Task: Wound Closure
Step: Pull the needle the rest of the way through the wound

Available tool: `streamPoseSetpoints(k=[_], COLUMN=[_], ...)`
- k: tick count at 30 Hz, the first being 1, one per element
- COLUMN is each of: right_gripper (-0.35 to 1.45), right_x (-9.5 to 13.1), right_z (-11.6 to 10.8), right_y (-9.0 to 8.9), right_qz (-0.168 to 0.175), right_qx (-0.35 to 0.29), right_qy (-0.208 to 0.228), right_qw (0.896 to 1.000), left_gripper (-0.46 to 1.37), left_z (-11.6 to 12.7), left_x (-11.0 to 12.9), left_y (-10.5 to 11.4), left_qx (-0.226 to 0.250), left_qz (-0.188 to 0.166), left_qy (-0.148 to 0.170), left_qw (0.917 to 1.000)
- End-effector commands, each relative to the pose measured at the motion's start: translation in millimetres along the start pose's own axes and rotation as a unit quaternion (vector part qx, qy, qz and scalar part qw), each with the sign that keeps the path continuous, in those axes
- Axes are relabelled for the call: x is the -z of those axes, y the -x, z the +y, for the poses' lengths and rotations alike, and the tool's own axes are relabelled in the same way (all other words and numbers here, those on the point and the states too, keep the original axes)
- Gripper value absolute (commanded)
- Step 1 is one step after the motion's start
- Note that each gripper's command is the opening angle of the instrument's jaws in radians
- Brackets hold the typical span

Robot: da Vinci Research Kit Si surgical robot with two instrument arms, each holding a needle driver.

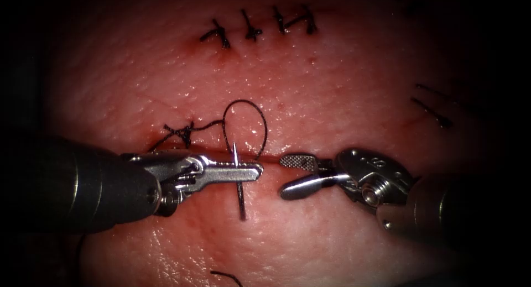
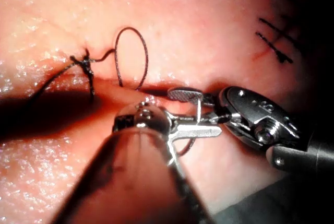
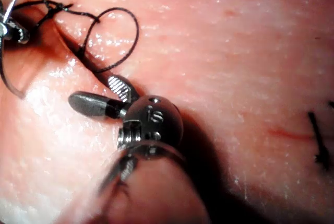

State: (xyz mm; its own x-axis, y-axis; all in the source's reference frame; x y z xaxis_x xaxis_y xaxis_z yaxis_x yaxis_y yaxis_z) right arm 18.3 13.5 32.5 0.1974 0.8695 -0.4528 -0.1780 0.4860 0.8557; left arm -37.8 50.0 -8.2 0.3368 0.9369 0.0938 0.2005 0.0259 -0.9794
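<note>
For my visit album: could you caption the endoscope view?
Left tool grips the needle mid-curve over the cut; right tool open, empty.

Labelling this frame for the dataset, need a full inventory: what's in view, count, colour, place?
pale pink pork-belly tissue: one, fills the field.
open horizontal cut: one, dark red, mid-field between the tools.
curved steel needle: one, silver, crossing the cut, point up, held near mid-curve.
dark suture thread: one loop above the cut, running from a knot to the left.
finished stitches: a dark row at the top; more at the right edge.
cut thread end: one, dark, bottom.
left tool: shut on the needle.
right tool: jaws open, holding nothing.
</note>
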Motion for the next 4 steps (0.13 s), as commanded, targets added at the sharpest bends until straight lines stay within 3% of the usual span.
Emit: streamPoseSetpoints(k=[1,4], right_gripper=[0.67,0.67], right_x=[0.0,0.1], right_z=[0.0,-0.1], right_y=[0.0,-0.1], right_qz=[0.000,0.000], right_qx=[0.000,-0.001], right_qy=[0.000,0.000], right_qw=[1.000,1.000], left_gripper=[-0.35,-0.35], left_z=[0.0,0.0], left_x=[0.0,0.0], left_y=[0.0,0.0], left_qx=[-0.003,-0.006], left_qz=[0.000,0.000], left_qy=[0.009,0.009], left_qw=[1.0000,0.9999])
